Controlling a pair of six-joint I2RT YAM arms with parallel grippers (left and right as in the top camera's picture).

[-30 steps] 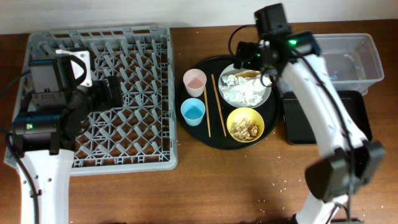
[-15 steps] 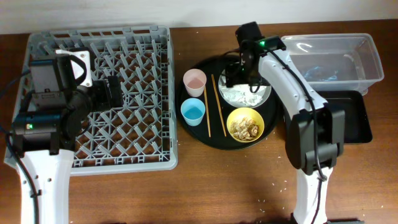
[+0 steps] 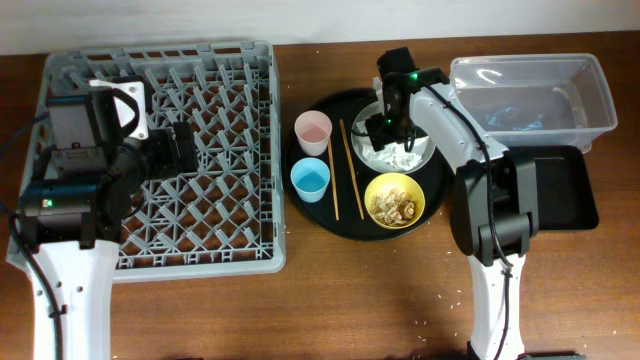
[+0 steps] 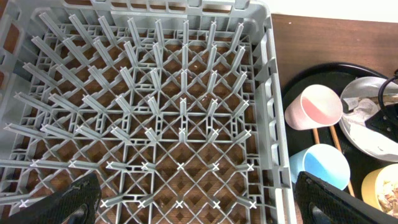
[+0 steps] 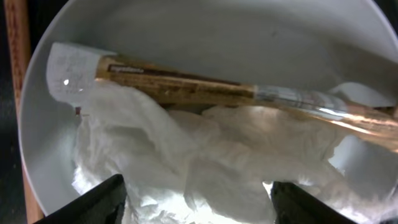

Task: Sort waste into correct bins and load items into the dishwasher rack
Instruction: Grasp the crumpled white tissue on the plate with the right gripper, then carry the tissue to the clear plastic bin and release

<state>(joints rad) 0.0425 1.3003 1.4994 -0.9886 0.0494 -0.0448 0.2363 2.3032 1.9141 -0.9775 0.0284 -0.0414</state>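
Note:
My right gripper (image 3: 385, 125) is open and low over the pale grey plate (image 3: 360, 150). In the right wrist view its fingers (image 5: 196, 199) straddle the crumpled white napkins (image 5: 205, 162), with a brown wrapper (image 5: 186, 87) lying across the plate (image 5: 217, 25). The yellow bowl (image 3: 395, 200) holds tan food leftovers. A pink cup (image 3: 313, 130), a blue cup (image 3: 310, 180) and two chopsticks (image 3: 333, 185) sit left of the plate. My left gripper (image 4: 199, 202) is open and empty above the grey dishwasher rack (image 3: 170, 230).
The dishes stand on a round black tray (image 3: 345, 225). The clear tub (image 3: 530, 95) is at the back right, with the shallow black tray (image 3: 560, 190) in front of it. My right arm reaches across between them and the plate.
My right gripper has moved from the plate's far edge down onto the napkins, and its arm has swung round. The left arm has not moved.

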